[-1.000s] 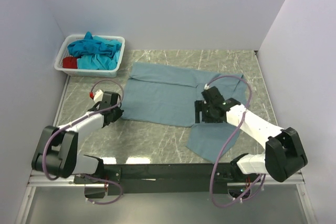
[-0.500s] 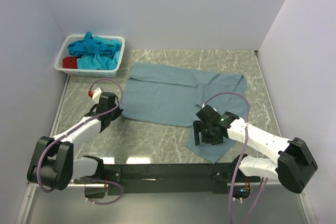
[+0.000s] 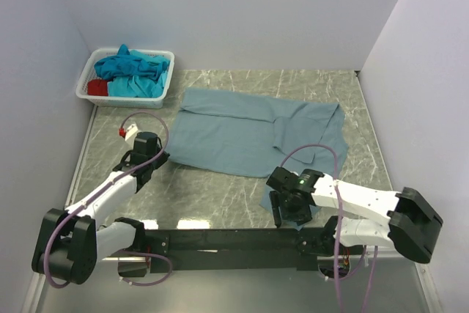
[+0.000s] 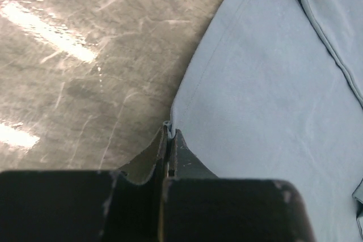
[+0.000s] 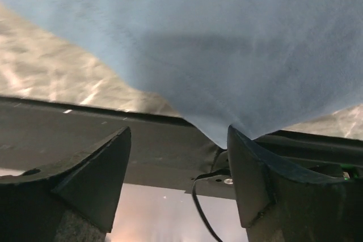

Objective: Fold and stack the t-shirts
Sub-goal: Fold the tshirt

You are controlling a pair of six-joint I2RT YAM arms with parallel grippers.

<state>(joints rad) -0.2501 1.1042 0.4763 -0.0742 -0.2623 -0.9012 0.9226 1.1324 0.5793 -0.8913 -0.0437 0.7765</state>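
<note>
Hovering over the near corner of the grey-blue t-shirt [image 3: 234, 133], the right gripper [image 3: 289, 210] is holding its fingers wide apart, with the cloth tip between them. At the shirt's left edge, the left gripper [image 4: 169, 131] is pinching the hem, fingers shut tight. The shirt is lying spread on the table [image 3: 205, 192]. Past its far left corner, turquoise t-shirts [image 3: 132, 67] and a red t-shirt [image 3: 97, 87] are sitting in a white basket [image 3: 167, 78].

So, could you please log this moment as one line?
left gripper: shut on grey-blue t-shirt hem | right gripper: open over its near corner | basket: other t-shirts
</note>
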